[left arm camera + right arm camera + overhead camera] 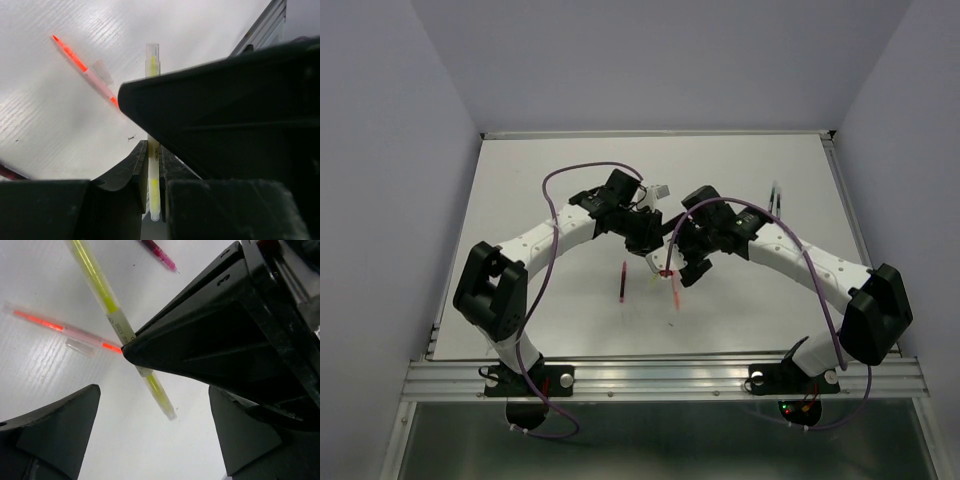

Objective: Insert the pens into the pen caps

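Observation:
My left gripper (153, 150) is shut on the yellow pen (152, 65), which sticks out past its fingers over the white table. The pen's far end shows a pale clear sleeve. My right gripper (154, 390) stands open around the yellow pen's (100, 287) other end, its fingers well apart from it. The two grippers (650, 250) (682, 268) meet at mid-table. Under them lies the orange-red pen (50, 325) with a loose pen cap (79, 346) beside it. The maroon pen (622, 282) lies to the left.
A dark pen (775, 197) lies far right near the table's back. A small pale object (660, 190) sits behind the left wrist. A metal rail (660, 375) runs along the near edge, and purple cables loop over both arms.

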Robot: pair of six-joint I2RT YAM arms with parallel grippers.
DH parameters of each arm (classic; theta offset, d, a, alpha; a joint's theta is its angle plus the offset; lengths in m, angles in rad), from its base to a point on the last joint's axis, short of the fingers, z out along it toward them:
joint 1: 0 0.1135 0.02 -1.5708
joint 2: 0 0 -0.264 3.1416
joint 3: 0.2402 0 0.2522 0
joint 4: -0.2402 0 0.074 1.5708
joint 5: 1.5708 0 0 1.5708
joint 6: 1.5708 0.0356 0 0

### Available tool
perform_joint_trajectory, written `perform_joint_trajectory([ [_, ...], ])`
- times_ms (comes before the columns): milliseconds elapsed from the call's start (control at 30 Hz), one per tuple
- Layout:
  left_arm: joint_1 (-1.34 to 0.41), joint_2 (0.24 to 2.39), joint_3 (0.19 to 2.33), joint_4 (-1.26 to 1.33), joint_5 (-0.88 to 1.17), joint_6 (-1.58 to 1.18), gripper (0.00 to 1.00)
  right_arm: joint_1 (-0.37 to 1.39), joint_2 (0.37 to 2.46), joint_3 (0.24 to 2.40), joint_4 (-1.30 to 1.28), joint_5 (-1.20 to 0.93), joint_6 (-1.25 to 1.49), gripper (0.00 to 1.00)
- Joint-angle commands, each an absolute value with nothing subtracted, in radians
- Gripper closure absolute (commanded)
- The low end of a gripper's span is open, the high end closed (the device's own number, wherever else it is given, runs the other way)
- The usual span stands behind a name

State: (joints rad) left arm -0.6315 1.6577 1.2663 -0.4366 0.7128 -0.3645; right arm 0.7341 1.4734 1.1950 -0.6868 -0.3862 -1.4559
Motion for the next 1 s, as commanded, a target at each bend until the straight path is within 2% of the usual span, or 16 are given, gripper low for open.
perform_joint_trajectory([
  [0, -0.647, 1.646, 1.272, -0.425, 0.713, -0.301, 1.00, 0.746, 1.477, 1.192, -0.571, -0.377, -1.431, 0.00],
  [300, -0.646, 1.657, 1.292, -0.439, 0.605, -0.294, 1.00, 0.701, 1.416, 1.192, -0.555, -0.287, -1.405, 0.00],
  [467, -0.623, 1.615, 1.316, -0.353, 0.509, -0.347, 1.00, 0.540, 1.359, 1.183, -0.476, -0.305, -1.272, 0.00],
  [567, -0.611, 1.612, 1.377, -0.357, 0.347, -0.397, 1.00, 0.404, 1.261, 1.071, -0.292, -0.365, -1.149, 0.00],
  [633, -0.611, 1.621, 1.437, -0.345, 0.257, -0.442, 1.00, 0.344, 1.188, 0.994, -0.047, -0.333, -0.995, 0.00],
  [700, -0.611, 1.655, 1.483, -0.319, 0.140, -0.477, 1.00, 0.312, 1.157, 0.907, 0.193, -0.215, -0.750, 0.00],
  [767, -0.611, 1.701, 1.578, -0.298, 0.085, -0.524, 1.00, 0.273, 1.163, 0.902, 0.285, -0.040, -0.529, 0.00],
  [800, -0.612, 1.759, 1.613, -0.295, 0.083, -0.540, 1.00, 0.235, 1.175, 0.926, 0.311, 0.041, -0.304, 0.00],
  [833, -0.615, 1.788, 1.679, -0.282, 0.084, -0.561, 1.00, 0.223, 1.218, 0.943, 0.311, 0.254, -0.109, 0.00],
  [900, -0.624, 1.853, 1.747, -0.281, 0.083, -0.578, 1.00, 0.213, 1.281, 0.989, 0.266, 0.529, 0.080, 0.00],
  [967, -0.638, 1.957, 1.865, -0.297, 0.069, -0.592, 1.00, 0.202, 1.356, 1.122, 0.022, 0.697, 0.214, 0.00],
])
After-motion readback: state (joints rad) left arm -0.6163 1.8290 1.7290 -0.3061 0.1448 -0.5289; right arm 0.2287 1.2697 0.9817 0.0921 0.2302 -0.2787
